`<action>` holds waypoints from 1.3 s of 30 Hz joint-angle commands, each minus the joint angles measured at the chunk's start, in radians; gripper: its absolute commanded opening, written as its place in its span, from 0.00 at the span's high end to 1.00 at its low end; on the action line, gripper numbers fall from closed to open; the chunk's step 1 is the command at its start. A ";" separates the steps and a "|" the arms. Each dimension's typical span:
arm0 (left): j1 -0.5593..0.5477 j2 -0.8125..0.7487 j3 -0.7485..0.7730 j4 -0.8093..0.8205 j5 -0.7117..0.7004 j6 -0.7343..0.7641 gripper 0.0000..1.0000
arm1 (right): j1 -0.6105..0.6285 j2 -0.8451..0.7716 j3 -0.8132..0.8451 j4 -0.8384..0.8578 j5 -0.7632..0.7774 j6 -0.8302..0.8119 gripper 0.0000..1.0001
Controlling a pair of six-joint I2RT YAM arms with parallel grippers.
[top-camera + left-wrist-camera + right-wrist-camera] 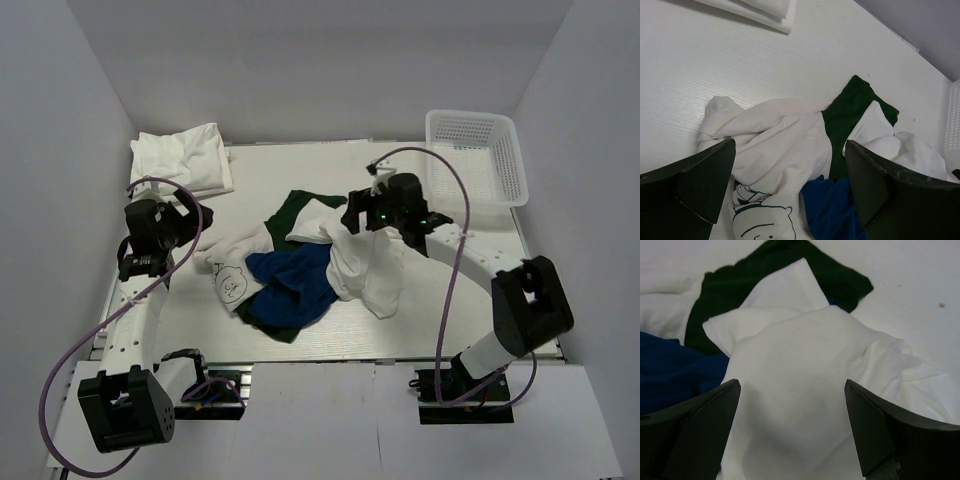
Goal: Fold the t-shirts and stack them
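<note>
T-shirts (290,270) lay tangled mid-table, and sorting one out of the heap looked like the step in hand. Right gripper (792,382) hovered with its fingers spread wide and nothing between them, directly over a plain white t-shirt (805,390) that draped across the royal blue t-shirt (670,370) and dark green t-shirt (790,260). Left gripper (790,142) was likewise wide apart and empty, poised above the cartoon-print t-shirt (765,220) at the heap's near-left side. Next would probably come a descent and a pinch on a white edge, then a pull clear of the overlapping colours onto bare table (300,160). A folded white stack (185,160) sat at the far left, though how many shirts it held was unclear. The mesh basket (470,115) stood far right, well apart.
</note>
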 commanded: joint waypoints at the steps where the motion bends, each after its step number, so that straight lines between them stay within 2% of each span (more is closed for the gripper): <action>1: 0.005 -0.006 -0.014 0.008 -0.030 0.004 0.00 | 0.073 0.104 0.085 -0.184 0.146 -0.049 0.10; 4: 0.005 -0.015 -0.014 -0.002 -0.030 0.004 0.00 | 0.110 0.205 0.111 -0.215 0.227 -0.038 0.10; 7: 0.005 -0.015 -0.026 -0.002 -0.050 -0.005 0.00 | 0.127 0.316 0.159 -0.254 0.205 -0.033 0.11; 9: 0.005 -0.015 -0.026 -0.017 -0.073 -0.005 0.00 | 0.140 0.369 0.202 -0.291 0.211 -0.047 0.34; 10: 0.005 -0.015 -0.008 -0.046 -0.082 -0.005 0.00 | 0.145 0.368 0.214 -0.304 0.224 -0.041 0.51; 11: 0.005 -0.024 0.001 -0.057 -0.091 -0.005 0.00 | 0.148 0.342 0.217 -0.293 0.246 -0.041 0.87; 12: 0.005 -0.024 0.002 -0.057 -0.105 -0.005 0.00 | 0.147 0.325 0.209 -0.279 0.270 -0.035 1.00; 18: 0.005 -0.070 -0.018 -0.048 -0.105 -0.014 0.00 | 0.136 0.054 0.186 -0.192 0.401 -0.017 1.00; 19: 0.005 -0.070 -0.018 -0.048 -0.105 -0.014 0.00 | 0.131 0.037 0.185 -0.175 0.425 0.026 1.00; 21: 0.005 -0.081 -0.018 -0.060 -0.114 -0.014 0.00 | 0.105 -0.017 0.182 -0.128 0.571 0.048 1.00; 23: 0.005 -0.093 -0.018 -0.071 -0.128 -0.014 0.00 | 0.061 -0.057 0.188 -0.043 0.646 0.049 1.00; 26: 0.005 -0.106 -0.018 -0.071 -0.151 -0.014 0.00 | 0.007 -0.046 0.283 -0.041 0.743 0.057 1.00; 29: 0.005 -0.115 -0.018 -0.071 -0.160 -0.014 0.00 | -0.124 -0.014 0.390 -0.029 0.717 0.019 1.00; 32: 0.005 -0.115 -0.018 -0.071 -0.160 -0.014 0.00 | -0.249 0.070 0.615 -0.070 0.691 0.006 1.00; 33: 0.005 -0.115 -0.018 -0.071 -0.160 -0.014 0.00 | -0.270 0.084 0.616 -0.071 0.691 0.006 1.00; 34: 0.005 -0.115 -0.018 -0.071 -0.160 -0.014 0.00 | -0.306 0.122 0.734 -0.095 0.677 0.008 1.00; 36: 0.005 -0.106 -0.018 -0.071 -0.169 -0.014 0.00 | -0.370 0.196 0.845 -0.100 0.686 -0.004 1.00; 39: 0.005 -0.086 -0.018 -0.071 -0.170 -0.014 0.00 | -0.418 0.293 1.023 -0.150 0.673 -0.026 1.00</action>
